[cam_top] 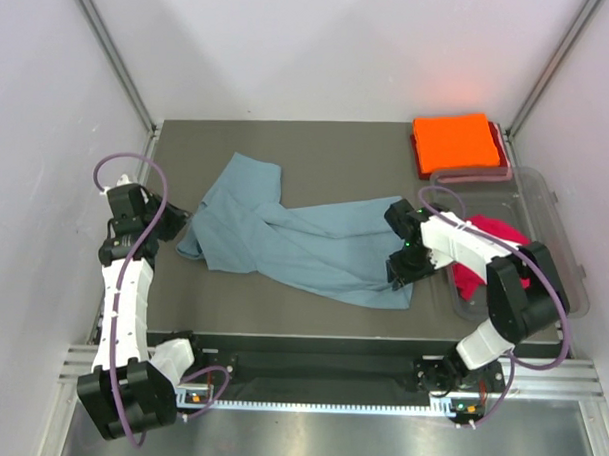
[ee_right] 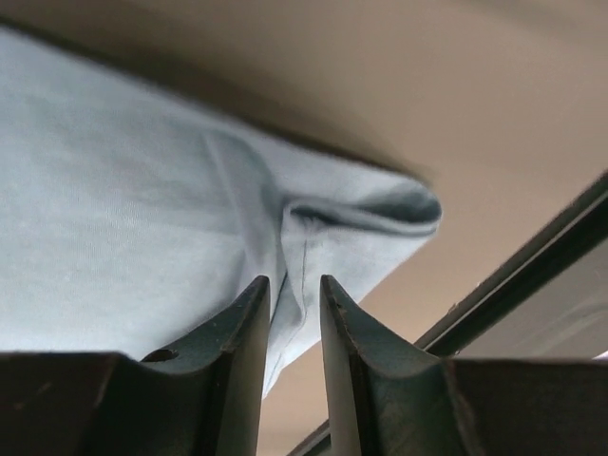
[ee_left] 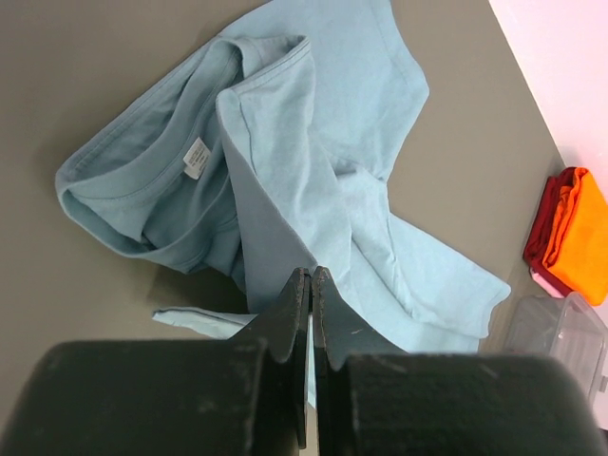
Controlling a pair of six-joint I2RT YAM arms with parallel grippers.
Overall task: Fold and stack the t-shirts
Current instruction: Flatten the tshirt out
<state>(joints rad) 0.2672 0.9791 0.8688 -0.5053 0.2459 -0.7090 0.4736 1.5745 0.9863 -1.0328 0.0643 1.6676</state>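
The grey-blue t-shirt [cam_top: 294,243] lies unfolded and rumpled across the middle of the worktop [cam_top: 327,159], collar and label toward the left, body twisted into a diagonal band running right. It is judged to be at the spreading step, since no fold has yet been made. The right hand [cam_top: 401,273] sits at the shirt's near right corner. In the wrist view its fingers [ee_right: 249,313] stand narrow with a fold of the hem between them, a grip suited to drawing that corner outward and flattening the cloth. The left hand [cam_top: 177,224] meets the opposite, left edge with its fingers [ee_left: 299,294] pressed together. Whether cloth is pinched there cannot be told. Opposed holds at the two ends would let the arms tension the fabric. At the back right corner the orange t-shirt [cam_top: 453,141] lies folded on a dark red garment [cam_top: 419,164], probably the stack. A red t-shirt [cam_top: 489,256] waits in the clear tub [cam_top: 560,227] beside the right arm.
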